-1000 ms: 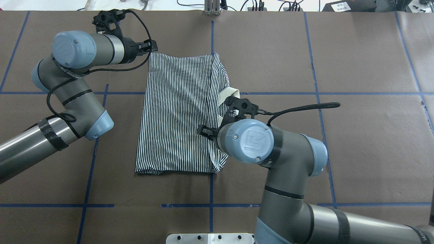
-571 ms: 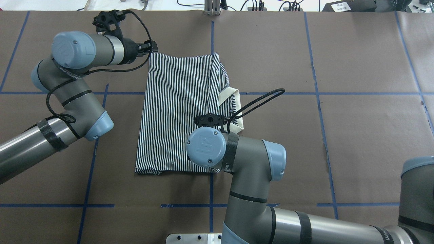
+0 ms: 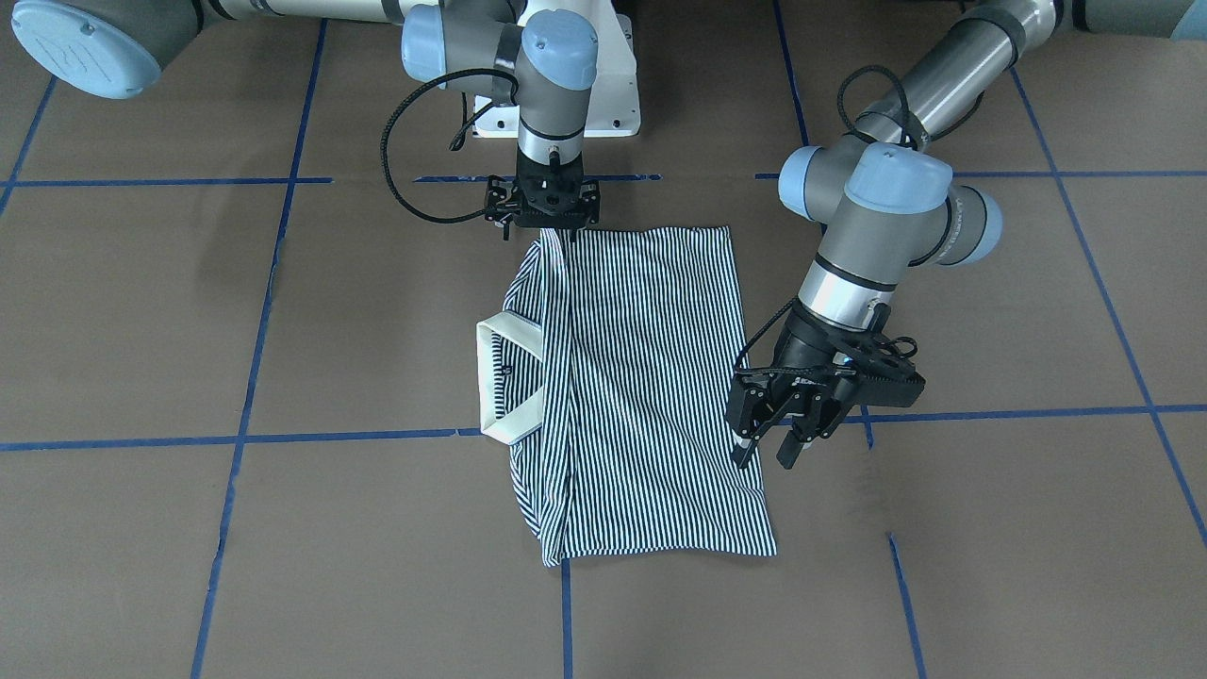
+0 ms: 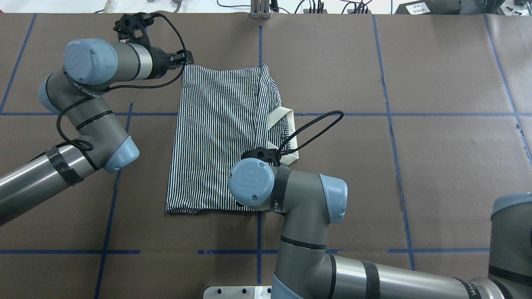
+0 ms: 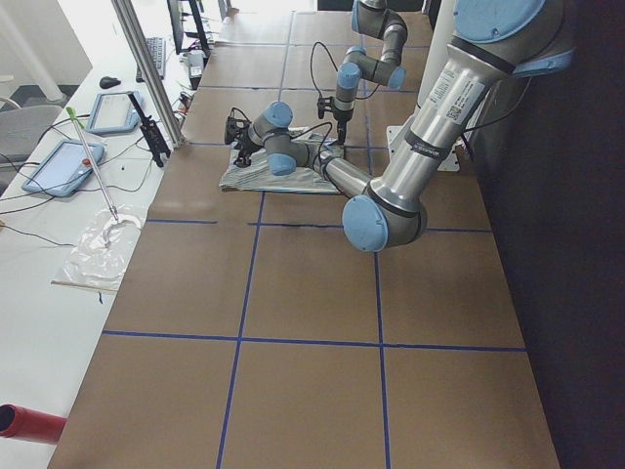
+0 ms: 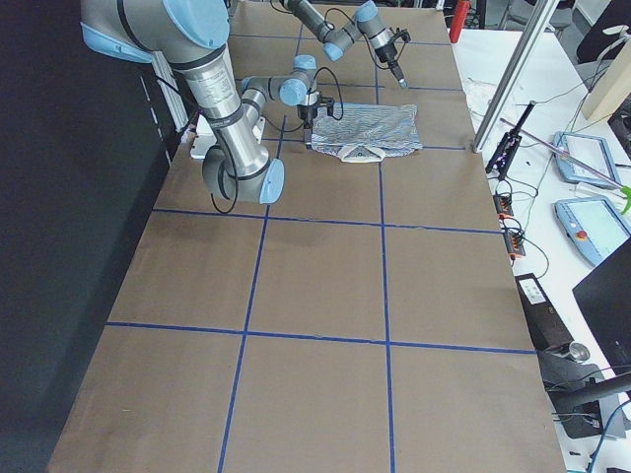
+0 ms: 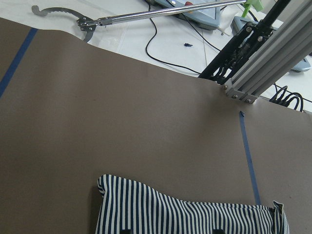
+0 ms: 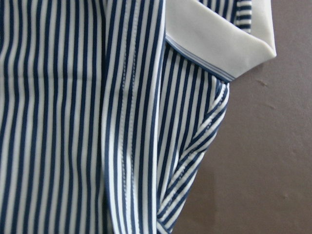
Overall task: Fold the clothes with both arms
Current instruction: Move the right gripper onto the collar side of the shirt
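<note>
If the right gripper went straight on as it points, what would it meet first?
The right gripper points straight down at the robot-side edge of the polo shirt, so it would likely meet striped fabric first, not the cream collar. Its height above the cloth is unclear.

**Striped-cloth polo shirt on paper-covered table**
Fabric: soft knit w/ stitched seams; collar smooth, matt cream. Table cover: matt brown paper, slightly creased, w/ blue tape lines. Left arm: satin grey metal, semi-gloss pale-blue plastic caps.
</note>
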